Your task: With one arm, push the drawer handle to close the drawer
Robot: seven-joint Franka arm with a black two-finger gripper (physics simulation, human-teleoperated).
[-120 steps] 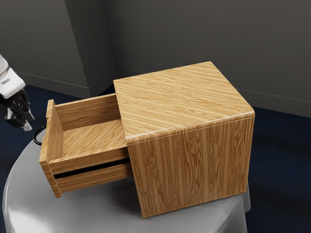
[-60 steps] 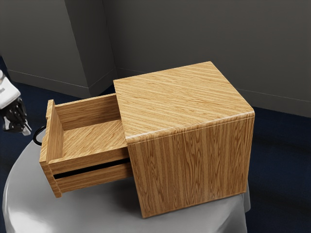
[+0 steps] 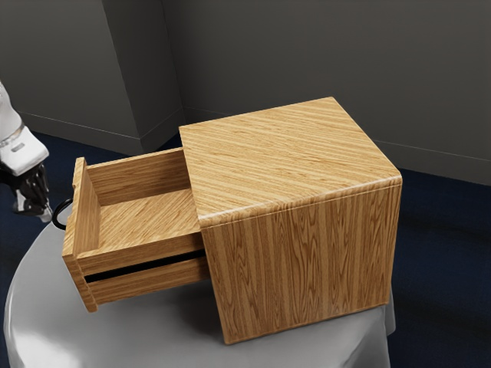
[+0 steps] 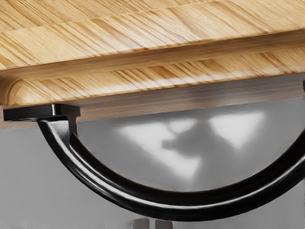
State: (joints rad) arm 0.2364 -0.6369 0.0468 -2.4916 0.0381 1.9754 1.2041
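In the exterior view, the gripper (image 3: 46, 215) is at the far left, its shut fingertips right beside the drawer's black handle (image 3: 58, 224). The wooden drawer (image 3: 88, 207) stands pulled well out of its cabinet (image 3: 299, 268). In the wrist view, the curved handle (image 4: 186, 205) arcs out from the drawer front (image 4: 143, 78). The tips of the gripper (image 4: 152, 224) stand close together just outside the bow's middle; whether they touch it I cannot tell.
A round table (image 3: 146, 337) with a pale grey cover carries the cabinet. Grey walls (image 3: 268, 61) rise behind it, above a dark blue floor (image 3: 437, 230).
The fingers, apart a second ago, have come together. My hand has moved slightly down and toward the exterior view's right, closer to the handle. The drawer has not moved.
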